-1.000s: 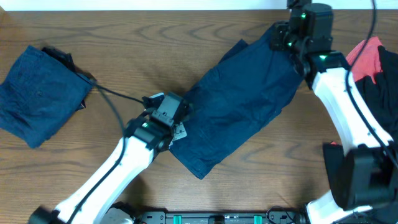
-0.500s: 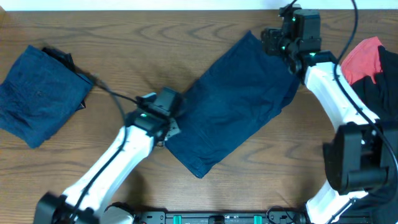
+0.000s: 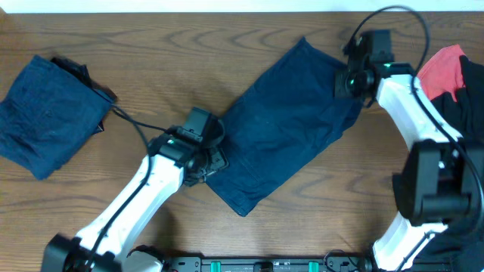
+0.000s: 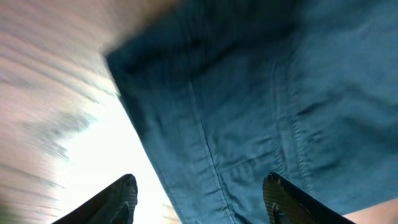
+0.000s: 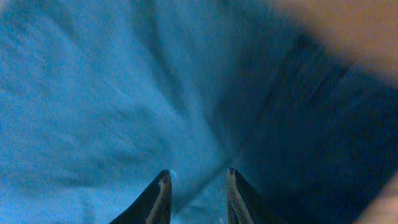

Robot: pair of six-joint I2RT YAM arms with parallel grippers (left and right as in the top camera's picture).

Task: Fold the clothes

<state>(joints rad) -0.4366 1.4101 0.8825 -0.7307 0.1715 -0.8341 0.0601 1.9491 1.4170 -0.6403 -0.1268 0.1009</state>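
- Navy shorts (image 3: 291, 125) are being shown spread flat and slantwise across the middle of the wooden table (image 3: 189, 38), one end toward the far edge and the other toward the near edge.
- The left gripper (image 3: 214, 157) is being held at the garment's lower-left edge. In the left wrist view its fingers (image 4: 121, 200) are being held wide apart with nothing gripped, and seamed blue cloth and bare wood are lying beyond them.
- The right gripper (image 3: 346, 81) is being held over the upper-right part of the shorts. In the right wrist view its fingers (image 5: 159, 198) are being shown only narrowly apart with blue cloth across the gap; whether cloth is being pinched cannot be told.
- A second navy garment (image 3: 47, 113) is being shown folded at the table's left end, well apart from the shorts.
- A red garment (image 3: 442, 66) and a black garment (image 3: 470, 106) are being shown heaped together at the right edge.
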